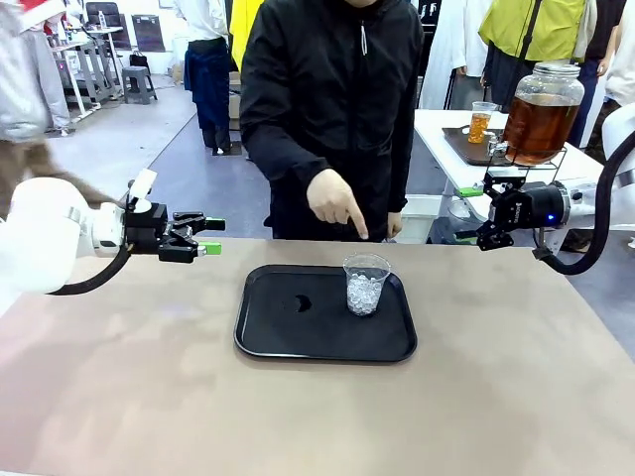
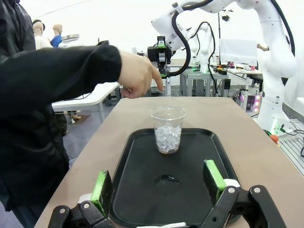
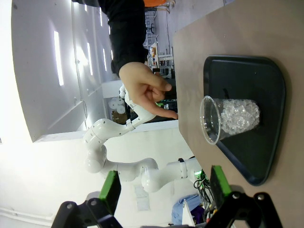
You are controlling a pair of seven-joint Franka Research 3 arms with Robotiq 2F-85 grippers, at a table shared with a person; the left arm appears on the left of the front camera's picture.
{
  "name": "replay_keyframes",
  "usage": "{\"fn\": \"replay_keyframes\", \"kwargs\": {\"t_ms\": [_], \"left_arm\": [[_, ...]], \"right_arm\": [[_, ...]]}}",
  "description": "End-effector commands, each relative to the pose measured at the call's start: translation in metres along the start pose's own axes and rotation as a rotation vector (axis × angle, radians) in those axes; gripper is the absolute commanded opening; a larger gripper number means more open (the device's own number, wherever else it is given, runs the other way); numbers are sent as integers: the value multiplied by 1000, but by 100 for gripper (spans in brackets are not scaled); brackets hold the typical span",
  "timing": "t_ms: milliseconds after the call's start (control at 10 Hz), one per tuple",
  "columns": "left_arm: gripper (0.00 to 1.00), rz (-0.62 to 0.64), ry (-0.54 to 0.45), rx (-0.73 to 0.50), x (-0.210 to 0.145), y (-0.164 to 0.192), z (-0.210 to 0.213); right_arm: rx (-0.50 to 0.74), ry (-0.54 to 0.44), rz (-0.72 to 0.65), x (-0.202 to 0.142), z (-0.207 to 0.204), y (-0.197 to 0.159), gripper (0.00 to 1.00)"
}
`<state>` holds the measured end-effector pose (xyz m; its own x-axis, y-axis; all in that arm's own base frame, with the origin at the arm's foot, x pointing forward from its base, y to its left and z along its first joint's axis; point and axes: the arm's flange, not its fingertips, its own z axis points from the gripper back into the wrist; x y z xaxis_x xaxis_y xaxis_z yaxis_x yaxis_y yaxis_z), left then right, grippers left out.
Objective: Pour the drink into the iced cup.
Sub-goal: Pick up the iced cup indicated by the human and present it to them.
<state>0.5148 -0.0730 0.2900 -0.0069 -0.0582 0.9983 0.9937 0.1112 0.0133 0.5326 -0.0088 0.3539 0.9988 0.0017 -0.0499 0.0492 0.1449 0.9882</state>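
Observation:
A clear plastic cup holding ice stands upright on the right part of a black tray at the table's middle. The amber drink fills a large glass dispenser jar with a metal lid, on a white side table at the back right. My left gripper hovers open left of the tray, aimed toward the cup. To the right of the tray, my right gripper also hangs open, facing the cup. Nothing sits between either pair of fingers. A person's hand points down just behind the cup.
A person in a black jacket stands at the table's far edge. A small glass of amber liquid sits on a dark tray beside the jar. A small dark wet spot marks the tray's middle. Bare tabletop surrounds the tray.

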Motion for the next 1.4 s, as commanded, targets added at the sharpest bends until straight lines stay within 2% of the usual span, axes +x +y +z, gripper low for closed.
{"fn": "replay_keyframes", "kwargs": {"t_ms": [0, 1300], "left_arm": [[100, -3, 5, 4, 2, 0, -1], [100, -3, 5, 4, 2, 0, -1]], "right_arm": [[-2, -2, 4, 1, 0, 2, 100], [-2, -2, 4, 1, 0, 2, 100]]}}
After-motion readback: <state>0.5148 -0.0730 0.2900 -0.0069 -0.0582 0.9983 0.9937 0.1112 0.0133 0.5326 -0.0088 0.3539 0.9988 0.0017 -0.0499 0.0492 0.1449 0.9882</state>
